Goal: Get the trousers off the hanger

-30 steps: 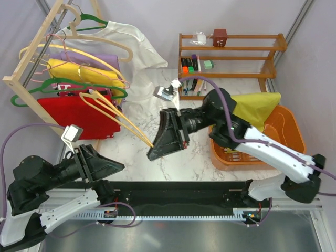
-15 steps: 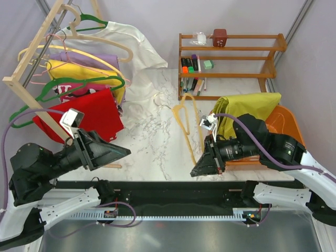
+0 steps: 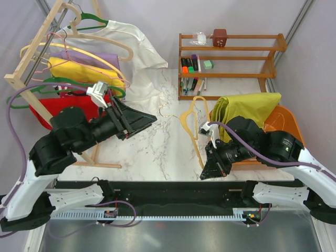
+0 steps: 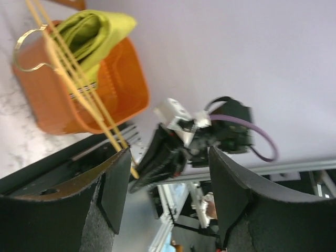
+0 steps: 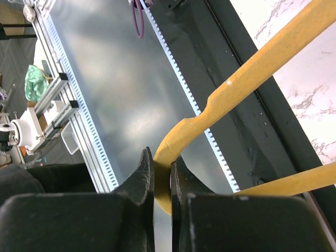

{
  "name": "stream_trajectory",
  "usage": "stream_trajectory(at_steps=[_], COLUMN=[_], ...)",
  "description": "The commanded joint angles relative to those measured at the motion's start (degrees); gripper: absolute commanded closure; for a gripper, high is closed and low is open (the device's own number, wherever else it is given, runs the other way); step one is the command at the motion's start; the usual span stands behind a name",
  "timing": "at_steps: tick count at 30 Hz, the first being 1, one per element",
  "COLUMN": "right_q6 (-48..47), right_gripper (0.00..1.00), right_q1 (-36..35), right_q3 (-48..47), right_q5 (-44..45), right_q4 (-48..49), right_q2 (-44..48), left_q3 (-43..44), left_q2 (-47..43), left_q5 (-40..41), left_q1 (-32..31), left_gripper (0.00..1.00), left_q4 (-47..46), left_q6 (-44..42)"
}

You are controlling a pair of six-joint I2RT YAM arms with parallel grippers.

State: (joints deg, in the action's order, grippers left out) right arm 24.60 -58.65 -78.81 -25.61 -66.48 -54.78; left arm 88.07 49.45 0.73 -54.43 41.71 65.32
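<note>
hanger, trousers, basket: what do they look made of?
Hanger: likely moulded plastic, smooth pale orange with a slight sheen and a rounded section. Trousers: cloth, matte lime-yellow, lying in soft folds; the weave is too fine to tell. Basket: probably rigid plastic, uniform orange, with a slotted wall in the left wrist view.

Robot lab cell, staged as laundry corner: plain grey walls [image 3: 157,21], slotted aluminium rail [image 3: 178,214] along front, marble-print table [image 3: 157,147], wooden clothes rack [image 3: 32,50], wooden shelf [image 3: 236,49], orange basket [image 3: 287,122]; more aluminium frames beyond, right wrist view.
</note>
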Motion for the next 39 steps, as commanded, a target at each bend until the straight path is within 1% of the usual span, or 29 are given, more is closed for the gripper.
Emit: stream_trajectory(at_steps=[1,4,7,12,16,18,24,28,31,36,39], right_q6=[-5.00,-6.14,-7.02,-7.99,-8.08,-8.16,-8.17,-7.64,-6.67,-6.49,-6.23], right_gripper=[1.00,1.00,1.00,1.00,1.00,1.00,1.00,1.00,1.00,1.00,1.00], right_q1=[-0.15,-0.32,-0.41,-0.85,-1.55,-1.81,-2.08,-2.34,-2.43,-2.96,-3.40], right_q3=[-4.69,-5.57,-6.18,-7.06,-8.64,-9.61,-9.09,-9.61,-9.88,-9.53,-9.52], right_q5=[-1.90,-2.86,-4.62,-6.56,-7.53,-7.97,-9.29,-12.08,-14.38,-14.21,-12.98], right_q4=[-1.99,-2.51,-3.57,-4.10,-4.36,-4.36,-4.45,-3.75,-2.78,-2.95,-3.04], right_q2=[-1.02,-1.73,-2.78,-3.92,-4.54,-4.72,-4.81,-4.72,-4.37,-4.10,-3.84], left_q3=[-1.14,-2.20,-2.20,-2.99,-3.26,-2.91,-2.56,-3.69,-3.43,-3.52,-4.40], left_q2=[2.14,3.36,4.95,6.27,7.23,8.11,8.03,6.54,7.15,7.86,6.63], left_q5=[3.31,4.97,7.25,9.28,10.78,11.39,12.01,14.56,14.65,14.38,15.43], left_q1=[-0.06,-0.06,-0.06,-0.06,-0.06,-0.06,-0.14,-0.06,-0.06,-0.06,-0.06], left_gripper=[0.31,0.31,0.30,0.28,0.28,0.30,0.32,0.28,0.28,0.33,0.41], left_q4=[4.51,5.65,8.20,8.47,9.00,10.66,14.09,14.54,14.10,13.48,13.57], left_q6=[-4.50,-5.11,-7.83,-10.47,-10.74,-10.47,-11.53,-11.00,-11.00,-10.39,-9.51])
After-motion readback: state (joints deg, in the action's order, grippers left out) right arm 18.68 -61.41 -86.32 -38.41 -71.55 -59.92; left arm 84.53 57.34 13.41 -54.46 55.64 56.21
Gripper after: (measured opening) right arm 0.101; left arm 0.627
